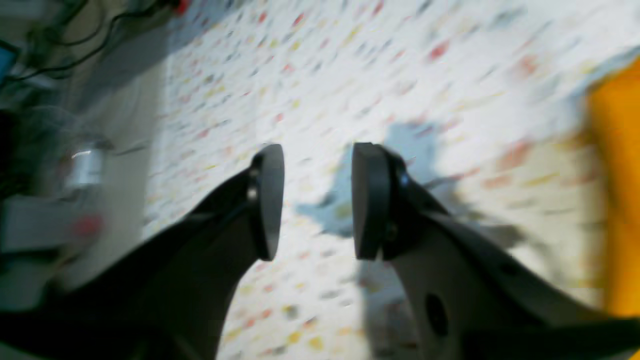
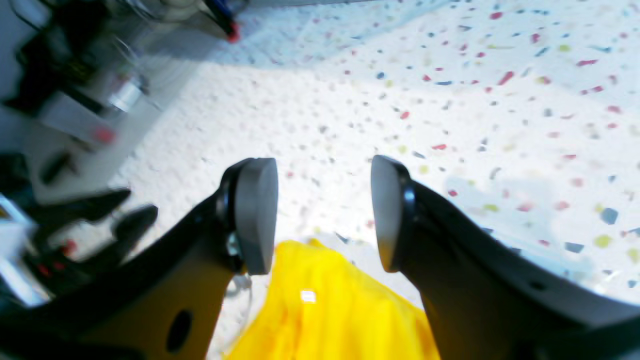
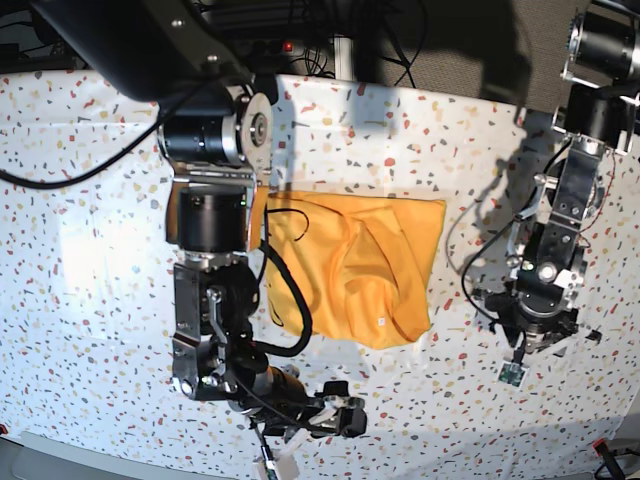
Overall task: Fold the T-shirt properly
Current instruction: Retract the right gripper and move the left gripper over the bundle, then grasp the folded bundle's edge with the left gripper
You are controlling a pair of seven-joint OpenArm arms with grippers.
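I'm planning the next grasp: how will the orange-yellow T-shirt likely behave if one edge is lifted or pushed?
The T-shirt lies rumpled with soft creases, so it is probably floppy and would drape from a single pinch. It looks thin and flat, so likely light. Pushed across the speckled tablecloth, it would probably bunch rather than slide whole.

T-shirt (image 1: 617,190) blurred, cut off.

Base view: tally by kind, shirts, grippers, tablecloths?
T-shirt: 1, orange-yellow
Grippers: 2, left gripper open, right gripper open
Speckled tablecloth: 1
Total: 4
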